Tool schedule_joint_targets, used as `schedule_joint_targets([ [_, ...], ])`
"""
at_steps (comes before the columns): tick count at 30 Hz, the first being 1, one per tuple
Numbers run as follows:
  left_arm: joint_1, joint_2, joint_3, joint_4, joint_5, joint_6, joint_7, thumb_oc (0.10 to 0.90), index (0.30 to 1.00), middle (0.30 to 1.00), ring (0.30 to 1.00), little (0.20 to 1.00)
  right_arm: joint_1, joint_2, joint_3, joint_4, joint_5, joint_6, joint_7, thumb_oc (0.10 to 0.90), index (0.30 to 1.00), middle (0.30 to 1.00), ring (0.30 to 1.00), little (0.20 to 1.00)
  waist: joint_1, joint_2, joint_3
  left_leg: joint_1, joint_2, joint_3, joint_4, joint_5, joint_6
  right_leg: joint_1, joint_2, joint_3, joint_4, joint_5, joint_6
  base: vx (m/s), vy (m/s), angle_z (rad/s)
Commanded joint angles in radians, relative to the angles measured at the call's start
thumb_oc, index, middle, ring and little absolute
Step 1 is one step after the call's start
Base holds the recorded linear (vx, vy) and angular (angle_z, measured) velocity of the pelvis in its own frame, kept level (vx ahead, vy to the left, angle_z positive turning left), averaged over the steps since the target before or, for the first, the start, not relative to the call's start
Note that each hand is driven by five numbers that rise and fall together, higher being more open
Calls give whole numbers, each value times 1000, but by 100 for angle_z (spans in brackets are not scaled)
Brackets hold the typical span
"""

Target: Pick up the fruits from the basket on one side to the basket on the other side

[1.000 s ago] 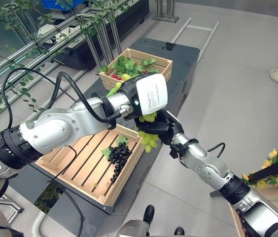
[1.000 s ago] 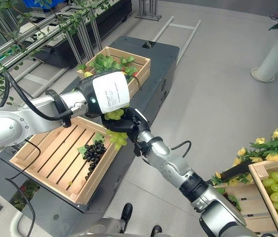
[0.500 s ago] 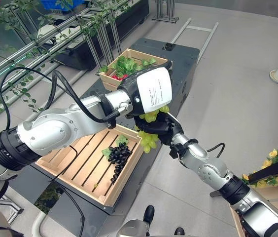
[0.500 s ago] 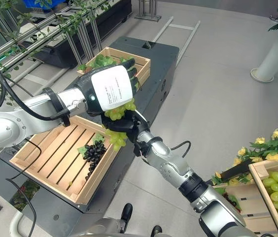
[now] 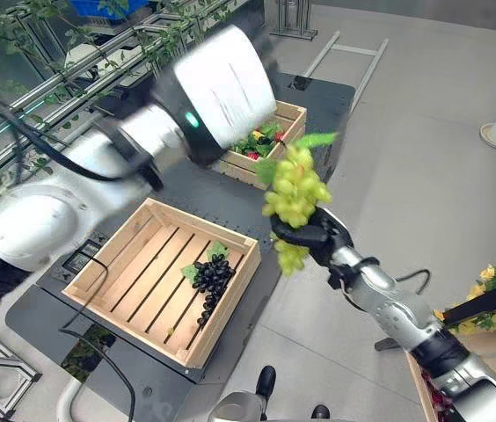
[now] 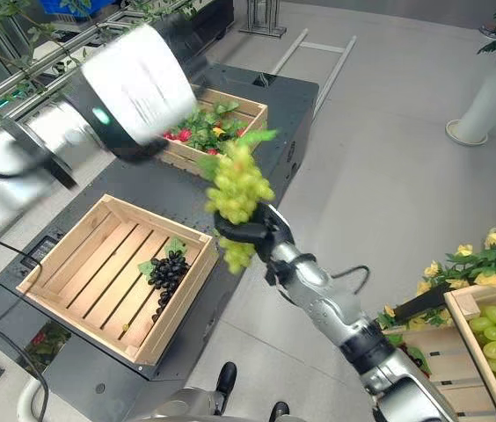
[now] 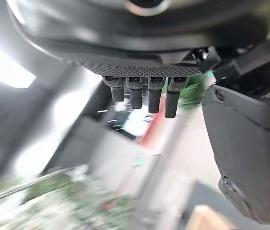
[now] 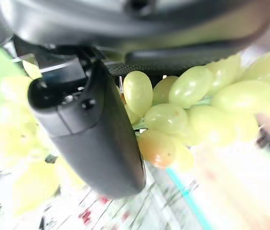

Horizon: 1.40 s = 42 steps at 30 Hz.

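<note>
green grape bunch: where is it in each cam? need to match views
Left eye view: green grape bunch right of centre, held by the right hand.
Right eye view: centre, above the same hand.
Right wrist view: close up, past the thumb.
Left wrist view: cannot make it out.
Shared landmark: slatted crate holding dark grapes.

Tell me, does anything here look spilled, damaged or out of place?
Nothing looks spilled or damaged. The right robot hand grips green grapes in the air beside the cart. Black grapes lie neatly in the near crate.
</note>
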Motion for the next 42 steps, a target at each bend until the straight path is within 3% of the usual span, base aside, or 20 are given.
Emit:
schedule_joint_targets([
  [1,71,43,147,139,-50,130,113,800,900,900,900,900,28,2,-112,-71,-25,-88,24,400,300,300,300,300,-34,-40,-168,69,-8,110,-7,-138,-18,-71,-21,33,2,56,26,0,26,-4],
  [15,248,-25,298,176,-244,76,348,800,900,900,900,900,134,-2,-216,-61,-46,-127,28,400,300,300,300,300,-100,-41,-179,74,6,159,-7,-157,-15,-92,-4,99,-3,62,31,-5,31,-14],
  [19,285,-90,322,153,-288,14,427,800,900,900,900,900,144,7,-218,-66,-61,-129,22,400,300,300,300,300,-119,-44,-181,74,12,171,-7,-162,-12,-102,3,125,-3,64,31,-9,25,-21],
  [30,329,-280,350,131,-505,-27,588,800,900,900,900,900,123,40,-184,-72,-72,-126,20,400,300,300,300,300,-154,-56,-179,68,15,189,-7,-164,-7,-122,20,183,-3,78,28,-11,16,-29],
  [35,386,-383,394,145,-705,-126,650,800,900,900,900,900,126,46,-165,-94,-83,-103,105,400,300,300,300,300,-167,-63,-172,70,17,204,-7,-168,-4,-127,26,205,-3,81,28,-6,10,-31],
  [37,416,-468,410,172,-777,-211,669,800,900,900,900,900,117,46,-149,-99,-87,-86,189,400,300,300,300,300,-172,-69,-165,78,19,210,-7,-176,-1,-123,28,214,-3,76,29,-16,1,-18],
  [42,446,-562,417,204,-878,-275,649,800,900,900,900,900,78,10,-120,-117,-100,-79,412,400,300,300,300,300,-175,-80,-164,82,19,213,-7,-178,-2,-122,35,227,-3,76,27,-25,-3,-15],
])
